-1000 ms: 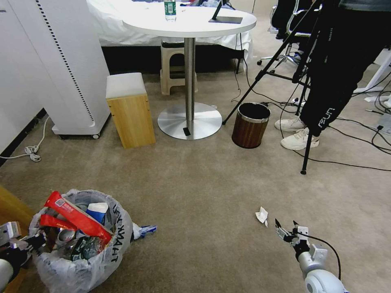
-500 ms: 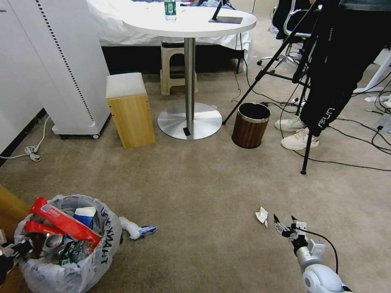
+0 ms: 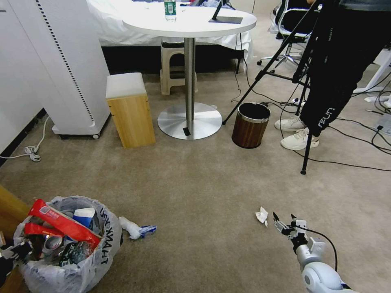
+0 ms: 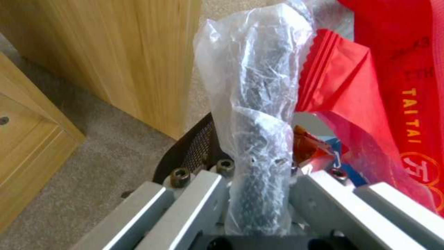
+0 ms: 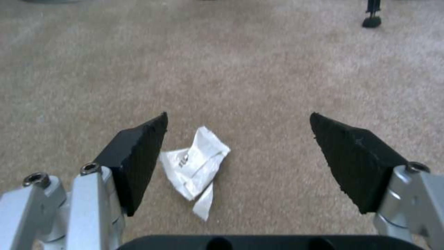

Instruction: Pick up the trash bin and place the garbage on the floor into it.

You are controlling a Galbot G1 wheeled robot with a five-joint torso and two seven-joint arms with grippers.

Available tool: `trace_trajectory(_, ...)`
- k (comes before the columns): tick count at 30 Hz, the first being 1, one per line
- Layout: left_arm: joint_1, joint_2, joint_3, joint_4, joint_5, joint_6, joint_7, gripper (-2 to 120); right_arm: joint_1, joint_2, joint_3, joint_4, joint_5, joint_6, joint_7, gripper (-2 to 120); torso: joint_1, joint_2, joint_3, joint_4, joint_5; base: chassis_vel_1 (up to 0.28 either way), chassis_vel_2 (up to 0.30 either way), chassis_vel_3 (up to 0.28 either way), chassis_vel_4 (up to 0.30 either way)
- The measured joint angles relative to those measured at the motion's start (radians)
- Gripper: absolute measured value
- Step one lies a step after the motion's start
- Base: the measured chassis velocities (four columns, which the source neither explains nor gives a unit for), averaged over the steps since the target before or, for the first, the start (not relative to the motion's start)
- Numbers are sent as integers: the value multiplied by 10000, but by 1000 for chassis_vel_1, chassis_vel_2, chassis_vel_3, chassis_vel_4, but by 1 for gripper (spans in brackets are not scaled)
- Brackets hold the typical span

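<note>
Crinkly clear plastic printed with black letters lines the small round black trash bin (image 3: 67, 248), which stands on the beige-brown short-pile carpet floor (image 3: 195, 183) at the robot's left, stuffed with red snack bags (image 3: 61, 224), a blue-white paper cup (image 3: 84, 215) and a crushed can (image 3: 52, 243). The left gripper (image 4: 259, 194) has its jaws pinching the bag-wrapped rim. Since a second ago the bin has sunk lower and further left, uncovering a crumpled white and blue wrapper (image 3: 136, 230) beside it. The right gripper (image 3: 285, 226) hovers with jaws spread, barely shifted, just beside a crumpled white tissue (image 5: 194, 163) on the carpet.
</note>
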Motion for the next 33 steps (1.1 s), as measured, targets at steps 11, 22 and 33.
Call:
trace_trajectory(11,-36,2,70,-49,29,0,-1,1,-11,153,-968,-145,-280,-166,15,82,0,0,0,0,1,0,0,0,0)
trace_trajectory(22,-59,-77,104,-58,66,0,-5,1,123,144,-1523,-226,-445,-22,-108,82,0,0,0,0,-1,0,0,0,0)
trace_trajectory(33,-107,-90,321,-49,180,1,-6,1,-116,316,-1331,-177,-637,-84,155,82,0,0,0,0,-1,0,0,0,0)
